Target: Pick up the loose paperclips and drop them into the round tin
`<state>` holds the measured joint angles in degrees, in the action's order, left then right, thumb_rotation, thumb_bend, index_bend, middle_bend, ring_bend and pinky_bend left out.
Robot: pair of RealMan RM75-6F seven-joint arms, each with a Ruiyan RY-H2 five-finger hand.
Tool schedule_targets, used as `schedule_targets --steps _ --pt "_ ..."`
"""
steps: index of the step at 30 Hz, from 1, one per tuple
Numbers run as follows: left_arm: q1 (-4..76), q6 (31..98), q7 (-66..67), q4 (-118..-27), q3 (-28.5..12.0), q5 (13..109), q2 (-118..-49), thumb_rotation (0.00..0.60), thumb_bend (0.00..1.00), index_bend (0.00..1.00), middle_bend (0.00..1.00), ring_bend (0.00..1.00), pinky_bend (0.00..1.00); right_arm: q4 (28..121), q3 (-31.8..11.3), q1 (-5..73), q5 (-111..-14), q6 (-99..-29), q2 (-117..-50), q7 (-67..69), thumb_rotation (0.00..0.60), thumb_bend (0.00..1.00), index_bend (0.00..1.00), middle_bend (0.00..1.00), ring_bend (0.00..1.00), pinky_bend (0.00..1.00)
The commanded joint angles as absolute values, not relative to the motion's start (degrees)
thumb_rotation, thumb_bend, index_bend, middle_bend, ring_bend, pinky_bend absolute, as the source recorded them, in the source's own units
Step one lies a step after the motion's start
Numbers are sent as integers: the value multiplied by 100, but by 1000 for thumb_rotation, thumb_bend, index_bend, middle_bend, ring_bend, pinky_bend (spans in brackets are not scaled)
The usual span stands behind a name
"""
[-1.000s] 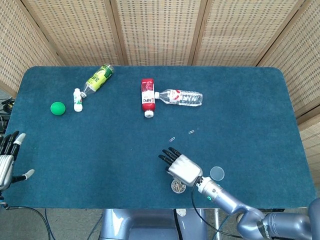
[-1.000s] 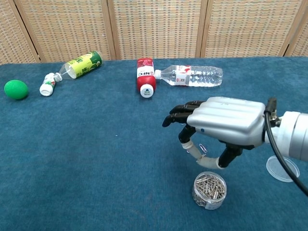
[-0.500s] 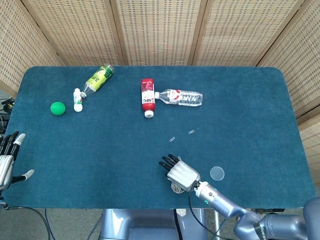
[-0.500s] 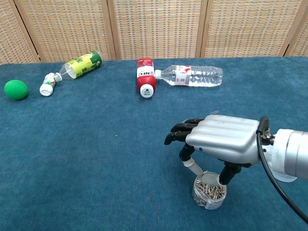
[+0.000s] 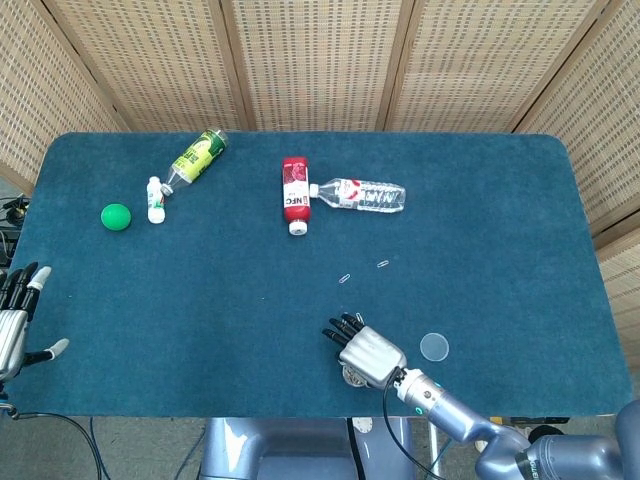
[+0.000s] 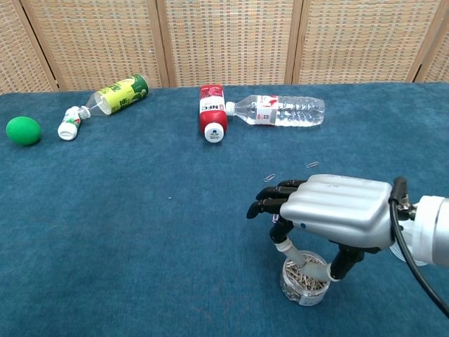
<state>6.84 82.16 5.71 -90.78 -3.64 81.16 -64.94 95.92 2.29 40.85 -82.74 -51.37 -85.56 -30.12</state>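
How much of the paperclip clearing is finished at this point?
Done: the round tin already holds many clips. In hand: the right hand sits right over the tin; whether it holds a clip is unclear. Left: two loose paperclips on the table. The left hand idles, open.

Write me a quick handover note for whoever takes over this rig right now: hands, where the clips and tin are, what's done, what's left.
Right hand sits just above the round tin, fingers dipping to its rim; whether it holds a clip is hidden.
Left hand is open, idle at the near left table edge.
The tin already holds many paperclips.
Two loose paperclips remain on the cloth, beyond the tin.
The tin's lid lies to its right.
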Motion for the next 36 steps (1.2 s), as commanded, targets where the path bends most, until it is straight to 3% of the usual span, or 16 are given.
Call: schedule_targets --steps 1,5,8,16,21,29,36 --pt "681 8219 568 -9078 -361 8117 -6493 600 0 0 0 0 0 9602 237 4084 -8255 -5113 -8552 -3039 600 399 578 106 0 92" --pt "679 8222 541 -9069 -363 8121 -6484 600 0 0 0 0 0 9647 211 4082 -8193 -5105 -8548 -3129 600 293 385 106 0 92" --pt "679 8224 539 -9070 -365 8122 -6481 600 0 0 0 0 0 9665 203 4078 -8189 -5117 -8551 -3152 600 291 339 106 0 92" --pt "678 8224 522 -9073 -369 8118 -6474 600 0 0 0 0 0 9737 94 4072 -8215 -5234 -8488 -3136 600 291 338 106 0 92" --pt "679 8225 498 -9077 -380 8107 -6463 600 0 0 0 0 0 9702 -201 4121 -8147 -5389 -8413 -3055 600 291 338 106 0 92" --pt "681 8225 470 -9078 -392 8097 -6451 600 0 0 0 0 0 8896 -884 4353 -7279 -5320 -8723 -3028 600 293 337 106 0 92" --pt "692 8217 517 -9040 -419 8049 -6481 600 0 0 0 0 0 8162 -1197 4598 -6800 -5195 -9079 -3003 600 298 361 107 0 92"
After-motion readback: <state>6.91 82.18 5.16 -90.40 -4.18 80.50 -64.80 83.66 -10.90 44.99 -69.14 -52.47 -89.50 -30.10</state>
